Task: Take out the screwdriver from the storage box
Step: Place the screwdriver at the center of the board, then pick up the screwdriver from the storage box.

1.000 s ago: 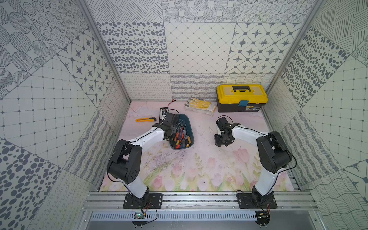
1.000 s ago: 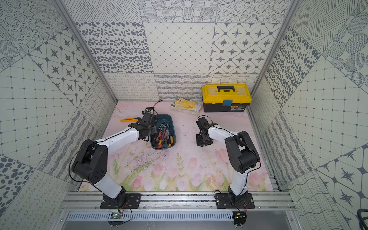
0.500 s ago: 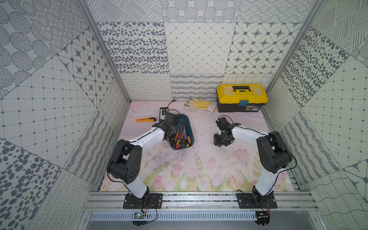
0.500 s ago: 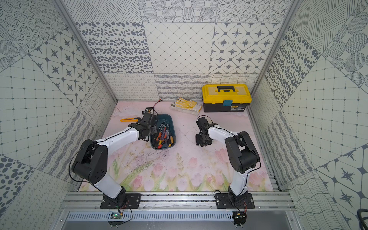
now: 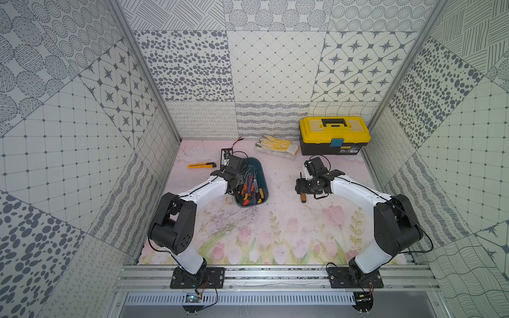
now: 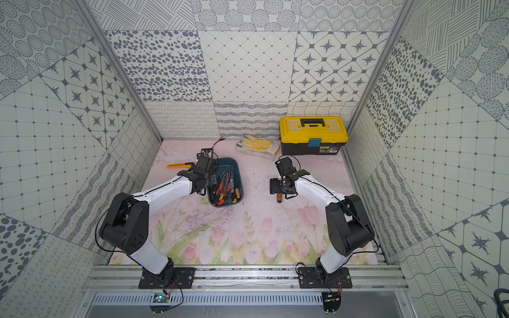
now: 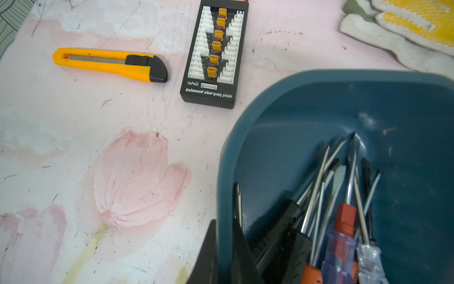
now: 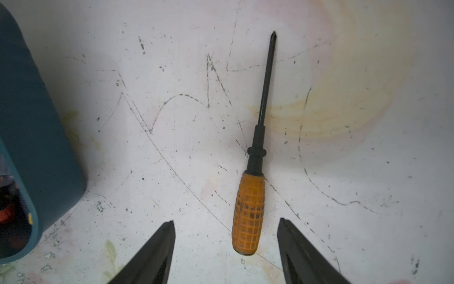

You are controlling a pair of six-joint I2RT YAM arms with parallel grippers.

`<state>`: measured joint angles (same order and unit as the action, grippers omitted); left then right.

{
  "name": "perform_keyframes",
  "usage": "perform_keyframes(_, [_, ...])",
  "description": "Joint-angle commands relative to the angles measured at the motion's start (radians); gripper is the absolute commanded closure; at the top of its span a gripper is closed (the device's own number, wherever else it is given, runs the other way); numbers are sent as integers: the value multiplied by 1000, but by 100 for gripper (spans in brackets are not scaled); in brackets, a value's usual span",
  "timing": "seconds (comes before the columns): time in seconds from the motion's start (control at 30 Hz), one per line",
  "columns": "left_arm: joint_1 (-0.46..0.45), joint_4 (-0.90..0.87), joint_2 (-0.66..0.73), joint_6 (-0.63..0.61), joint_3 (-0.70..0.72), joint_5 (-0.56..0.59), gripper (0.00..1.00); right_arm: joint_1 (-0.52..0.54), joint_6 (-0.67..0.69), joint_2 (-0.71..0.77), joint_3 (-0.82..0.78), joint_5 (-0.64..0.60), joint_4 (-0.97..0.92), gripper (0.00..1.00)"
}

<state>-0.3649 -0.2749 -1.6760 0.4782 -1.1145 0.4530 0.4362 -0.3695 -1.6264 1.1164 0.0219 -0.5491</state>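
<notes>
Right wrist view: the orange-handled, black-shafted screwdriver (image 8: 248, 214) lies flat on the scratched, floral-printed table (image 8: 110, 152), outside the shallow teal-blue plastic storage box (image 8: 29, 123). The right fingers (image 8: 157, 248) stand wide apart, flanking its handle without touching. The left fingers (image 7: 205, 260) pinch the box's rim.
</notes>
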Motion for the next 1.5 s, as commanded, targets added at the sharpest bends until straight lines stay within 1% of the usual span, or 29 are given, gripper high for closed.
perform_keyframes(0.0, [6, 52, 21, -17, -9, 1, 100, 4, 7, 40, 26, 35, 33, 28])
perform_keyframes(0.2, [6, 75, 17, -35, 3, -25, 100, 50, 7, 66, 95, 75, 39, 29])
perform_keyframes(0.4, [5, 101, 20, -39, 13, -52, 100, 132, -21, 51, 169, 170, 94, 31])
perform_keyframes(0.53, [4, 112, 22, -47, 14, -70, 100, 193, -43, 1, 224, 216, 124, 33])
perform_keyframes(0.77, [4, 123, 27, -49, 26, -84, 100, 266, -97, -131, 326, 267, 142, 41])
perform_keyframes(1.0, [4, 125, 48, -51, 46, -75, 100, 336, -171, -222, 350, 274, 136, 46])
perform_keyframes(1.17, [4, 125, 56, -52, 50, -70, 100, 372, -216, -257, 339, 242, 135, 50])
perform_keyframes(1.37, [5, 125, 63, -53, 49, -62, 100, 389, -249, -296, 352, 233, 117, 54])
perform_keyframes(1.47, [5, 125, 65, -50, 53, -61, 100, 392, -272, -307, 344, 202, 108, 57])
